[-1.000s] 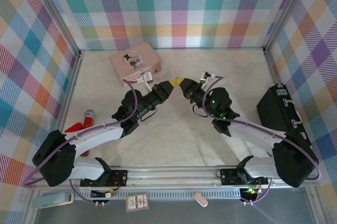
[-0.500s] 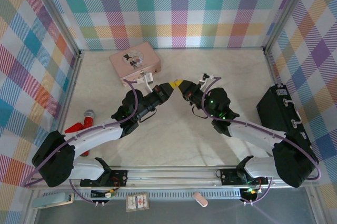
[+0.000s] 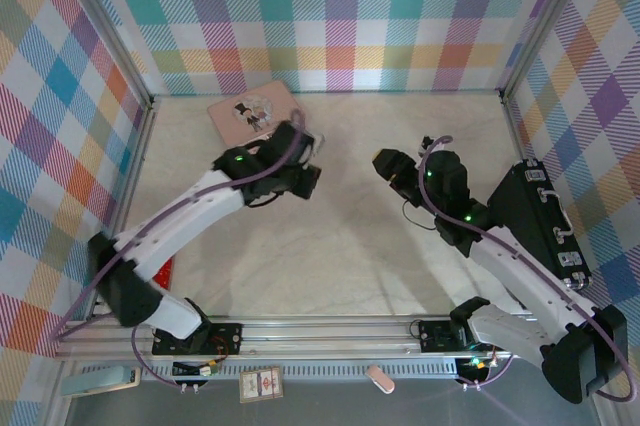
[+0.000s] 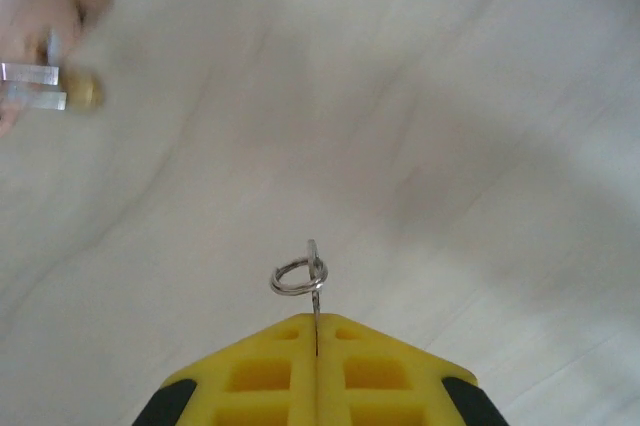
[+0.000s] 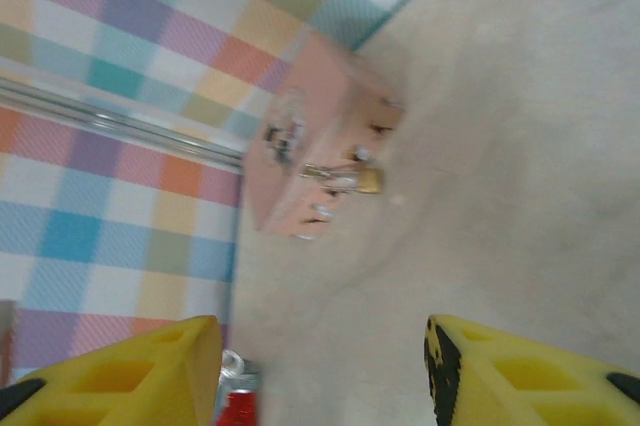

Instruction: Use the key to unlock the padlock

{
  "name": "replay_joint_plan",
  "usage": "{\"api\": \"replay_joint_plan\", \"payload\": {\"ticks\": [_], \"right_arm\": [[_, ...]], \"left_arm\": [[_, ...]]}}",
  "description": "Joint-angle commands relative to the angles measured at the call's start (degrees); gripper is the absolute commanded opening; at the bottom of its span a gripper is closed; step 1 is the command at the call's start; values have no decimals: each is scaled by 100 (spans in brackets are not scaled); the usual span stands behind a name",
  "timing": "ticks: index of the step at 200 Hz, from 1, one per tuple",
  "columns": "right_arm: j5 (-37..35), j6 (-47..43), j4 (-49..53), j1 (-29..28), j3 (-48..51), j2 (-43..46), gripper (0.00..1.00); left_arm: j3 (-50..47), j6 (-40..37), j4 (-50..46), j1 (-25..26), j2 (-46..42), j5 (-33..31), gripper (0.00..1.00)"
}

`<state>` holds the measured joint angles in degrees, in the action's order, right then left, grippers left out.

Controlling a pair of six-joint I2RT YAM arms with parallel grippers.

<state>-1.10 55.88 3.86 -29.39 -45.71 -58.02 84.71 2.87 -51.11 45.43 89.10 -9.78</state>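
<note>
My left gripper (image 4: 316, 318) is shut on the key (image 4: 316, 296). The key's shank and small silver ring (image 4: 298, 276) stick out past the yellow fingertips. The brass padlock (image 4: 85, 92) shows blurred at the upper left of the left wrist view, well away from the key. From above, the left gripper (image 3: 308, 174) sits just right of the pink box (image 3: 248, 109). My right gripper (image 5: 325, 366) stands open with nothing in it and faces the pink box (image 5: 300, 136). The padlock (image 5: 366, 180) hangs on the box's front. Seen from above, the right gripper (image 3: 386, 162) is right of centre.
A black case (image 3: 545, 216) lies along the right wall. A red tool (image 3: 166, 270) lies near the left arm's base, and the same red tool (image 5: 236, 408) appears in the right wrist view. Plaid walls enclose the pale tabletop (image 3: 340, 246).
The two grippers were tip to tip at the centre. The right gripper has opened and drawn back to the right. The left arm has swung down toward the pink box with the key.
</note>
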Motion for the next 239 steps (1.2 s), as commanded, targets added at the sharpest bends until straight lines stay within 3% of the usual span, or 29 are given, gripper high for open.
{"api": "replay_joint_plan", "payload": {"ticks": [1,15,28,64,100,137,163,178,212,239], "right_arm": [[17,-339,927,60,-77,-60,57],[108,-202,830,72,9,-78,57],[169,-158,761,76,44,-95,57],[462,-99,637,73,54,-298,57],[721,-43,474,74,69,-403,57],[1131,89,321,73,50,-520,56],[1710,654,174,69,-32,-771,53],[2099,1042,179,16,-195,-977,51],[2611,1603,389,-142,-525,-1453,51],[2716,2000,142,-340,-620,-1623,48]], "left_arm": [[69,-1368,-2849,649,906,-1095,0],[-35,-1574,-2775,882,931,-1180,0],[77,-1563,-2730,897,850,-952,0],[79,-1628,-2679,933,714,-1164,0],[-116,-1729,-2037,933,123,-775,0],[-935,-2305,-292,930,-1281,-778,0],[-1780,-3605,873,927,-2244,-85,0],[-2318,-4080,1849,882,-2641,-236,0],[-3187,-5211,3448,605,-2865,-63,0],[-3503,-5497,4428,434,-2590,102,0]]}}
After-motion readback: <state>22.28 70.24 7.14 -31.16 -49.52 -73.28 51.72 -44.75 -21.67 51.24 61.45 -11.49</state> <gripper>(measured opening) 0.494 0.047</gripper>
